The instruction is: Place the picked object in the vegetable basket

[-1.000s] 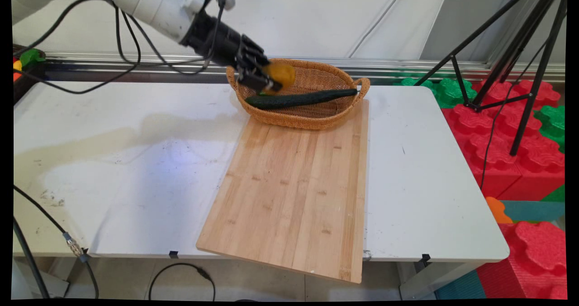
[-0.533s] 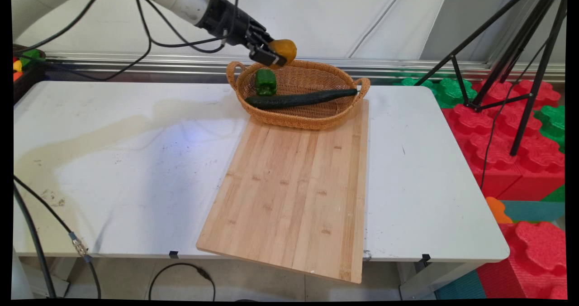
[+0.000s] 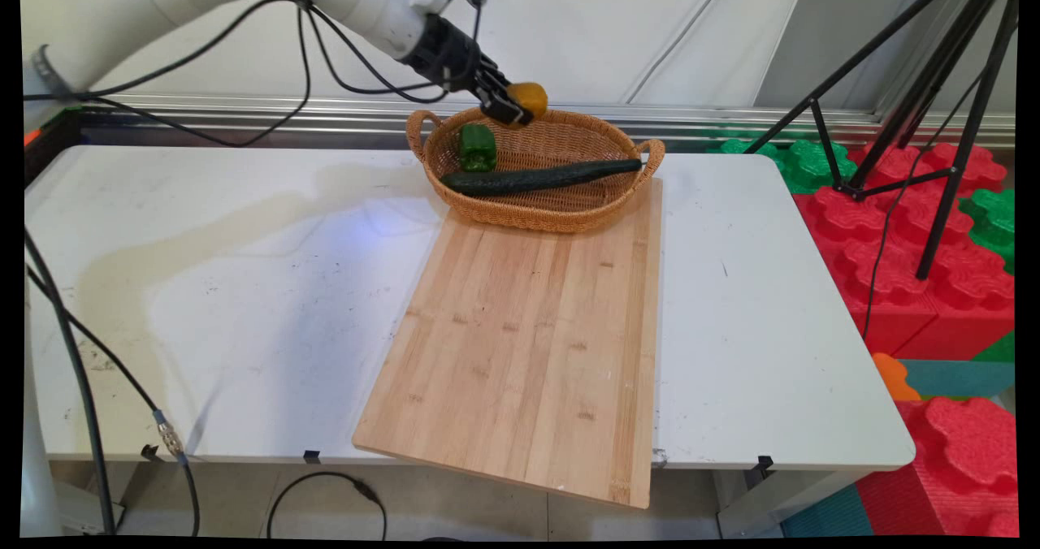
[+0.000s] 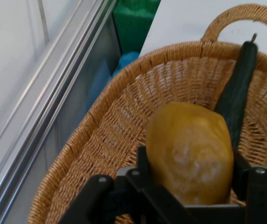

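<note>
My gripper (image 3: 515, 108) is shut on a yellow-orange bell pepper and holds it in the air just above the far rim of a wicker basket (image 3: 561, 215). In the hand view the yellow-orange pepper sits between my fingers (image 4: 145, 172), with the basket (image 4: 96, 140) spread out below it. A long dark cucumber (image 3: 540, 178) lies across the basket, and it shows at the right in the hand view as the cucumber (image 4: 236, 93). A green bell pepper (image 3: 477, 147) stands at the basket's left end.
A long wooden cutting board (image 3: 528, 338) reaches from the basket to the white table's (image 3: 203, 289) near edge. Black cables (image 3: 325, 54) hang from the arm. A black tripod (image 3: 918, 102) and red and green foam blocks (image 3: 934, 248) stand right of the table.
The gripper has carried the yellow-orange pepper from above the basket's left part down and to the right, over the far rim. The green pepper is now uncovered.
</note>
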{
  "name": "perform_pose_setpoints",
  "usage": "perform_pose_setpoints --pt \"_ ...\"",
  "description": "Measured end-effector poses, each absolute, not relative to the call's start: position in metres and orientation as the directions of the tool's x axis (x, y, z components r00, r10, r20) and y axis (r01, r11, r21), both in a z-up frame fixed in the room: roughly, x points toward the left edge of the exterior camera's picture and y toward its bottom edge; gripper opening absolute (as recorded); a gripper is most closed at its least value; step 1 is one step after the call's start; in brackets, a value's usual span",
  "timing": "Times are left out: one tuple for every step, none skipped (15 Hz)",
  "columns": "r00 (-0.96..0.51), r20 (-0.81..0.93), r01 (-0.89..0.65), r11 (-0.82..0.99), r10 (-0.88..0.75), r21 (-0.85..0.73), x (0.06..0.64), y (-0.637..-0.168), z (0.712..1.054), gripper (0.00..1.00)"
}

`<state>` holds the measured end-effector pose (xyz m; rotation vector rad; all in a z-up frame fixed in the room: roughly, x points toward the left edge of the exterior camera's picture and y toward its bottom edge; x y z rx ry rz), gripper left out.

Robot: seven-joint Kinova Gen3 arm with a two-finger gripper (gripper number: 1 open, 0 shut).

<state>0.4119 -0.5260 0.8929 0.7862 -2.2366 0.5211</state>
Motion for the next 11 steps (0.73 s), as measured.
perform_pose_setpoints --pt "-0.575 0.716 -0.667 0.733 -0.395 -0.132 0.409 -0.532 0.886 0.00" --pt "-0.580 0.707 -0.669 0.732 -0.404 -0.130 0.406 -0.537 0.879 0.00" --pt "-0.584 0.700 -0.671 0.730 -0.412 -0.130 0.404 -0.540 0.873 0.00" --pt "-0.586 0.696 -0.671 0.730 -0.415 -0.130 0.403 -0.542 0.870 0.00" --pt "-0.589 0.690 -0.671 0.730 -0.420 -0.129 0.401 -0.545 0.865 0.00" --pt "-0.590 0.688 -0.672 0.729 -0.422 -0.129 0.400 -0.547 0.862 0.00" --pt "-0.592 0.686 -0.672 0.729 -0.424 -0.129 0.398 -0.549 0.859 0.00" --pt "-0.592 0.685 -0.672 0.730 -0.424 -0.129 0.397 -0.550 0.857 0.00" --pt "-0.594 0.684 -0.670 0.731 -0.424 -0.129 0.396 -0.552 0.854 1.00" --pt "-0.595 0.685 -0.668 0.733 -0.421 -0.130 0.394 -0.553 0.853 1.00" --pt "-0.597 0.686 -0.664 0.736 -0.416 -0.132 0.393 -0.555 0.852 1.00"
